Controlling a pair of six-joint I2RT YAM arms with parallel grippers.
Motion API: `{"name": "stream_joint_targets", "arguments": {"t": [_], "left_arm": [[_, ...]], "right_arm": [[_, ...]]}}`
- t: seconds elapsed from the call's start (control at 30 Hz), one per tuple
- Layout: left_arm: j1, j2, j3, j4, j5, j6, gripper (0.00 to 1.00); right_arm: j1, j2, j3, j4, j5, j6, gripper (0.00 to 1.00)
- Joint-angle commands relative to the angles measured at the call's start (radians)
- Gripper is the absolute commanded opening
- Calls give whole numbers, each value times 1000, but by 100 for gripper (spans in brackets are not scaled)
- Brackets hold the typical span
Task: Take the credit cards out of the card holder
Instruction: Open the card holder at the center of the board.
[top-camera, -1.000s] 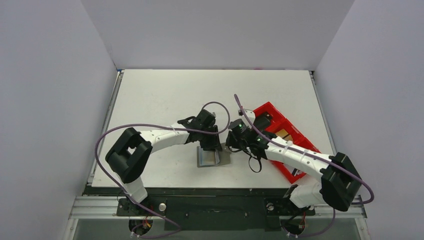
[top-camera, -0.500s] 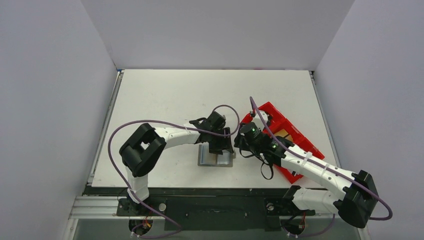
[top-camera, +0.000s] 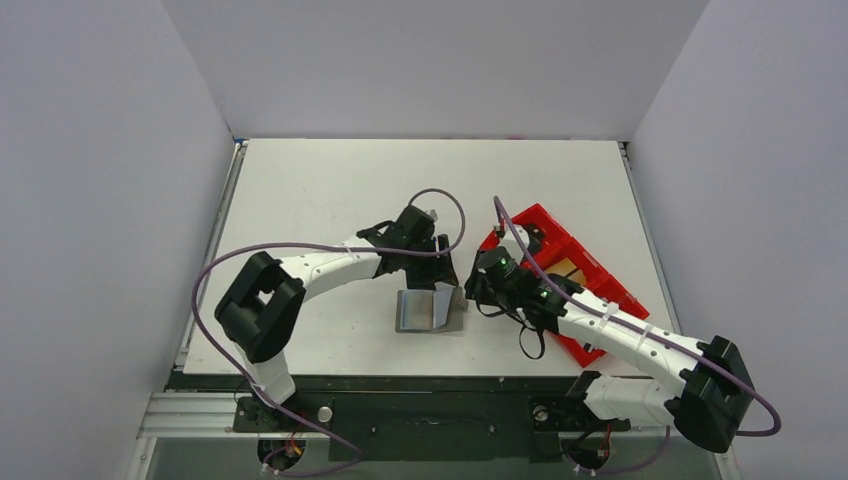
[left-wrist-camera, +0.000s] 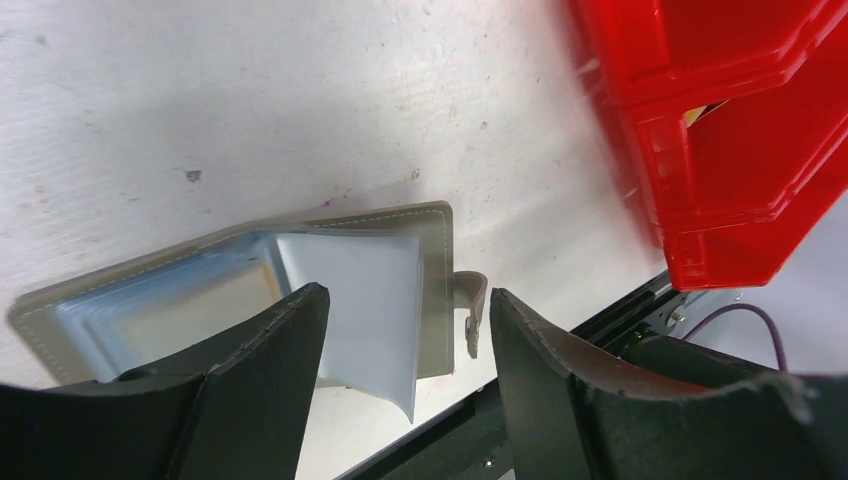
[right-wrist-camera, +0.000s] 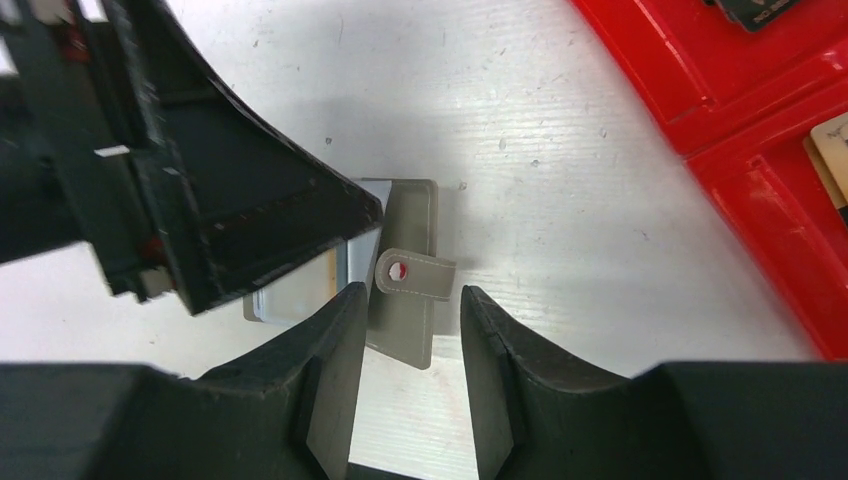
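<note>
The card holder (top-camera: 425, 308) lies open on the table near the front edge, grey outside and blue-grey inside. Its right inner leaf (left-wrist-camera: 365, 300) curls upward and its tab (right-wrist-camera: 410, 275) sticks out to the right. A tan credit card (left-wrist-camera: 200, 310) shows in the left pocket. My left gripper (left-wrist-camera: 405, 305) hovers open just above the holder, its fingers astride the right half, holding nothing. My right gripper (right-wrist-camera: 412, 300) is at the holder's right edge, open, with the tab and a grey corner just beyond its fingertips, untouched.
A long red tray (top-camera: 560, 275) lies to the right of the holder, under the right arm. It holds a tan card (top-camera: 567, 268) and a black block (right-wrist-camera: 760, 10). The table's front edge (left-wrist-camera: 520, 400) runs close below the holder.
My left gripper has opened wide and lifted back off the holder, whose right inner leaf now stands curled up. The right arm swung right, then settled beside the tab.
</note>
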Motion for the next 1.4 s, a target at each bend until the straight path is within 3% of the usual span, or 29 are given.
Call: {"name": "stream_joint_targets", "arguments": {"t": [0.0,0.3,0.53,0.83,1.1,1.37], "left_arm": [[33,-63,-17,-6,-2,35,58],[95,-112,-71,-50,-30,57,55],[183,-219,-166,-79,-44,97,45],[202,-252,-230,-73,-29,97,32],[195,-260,-238,-67,-2,102,28],[149,-238,-249,-47,9,87,25]], "right_arm": [[33,42,39,48,-3,-3,36],[116,137,121,60,-1,3,35],[143,244,195,87,-56,-11,33],[148,421,261,141,-153,-13,30],[81,437,133,172,-145,7,27],[29,499,42,328,-235,0,31]]}}
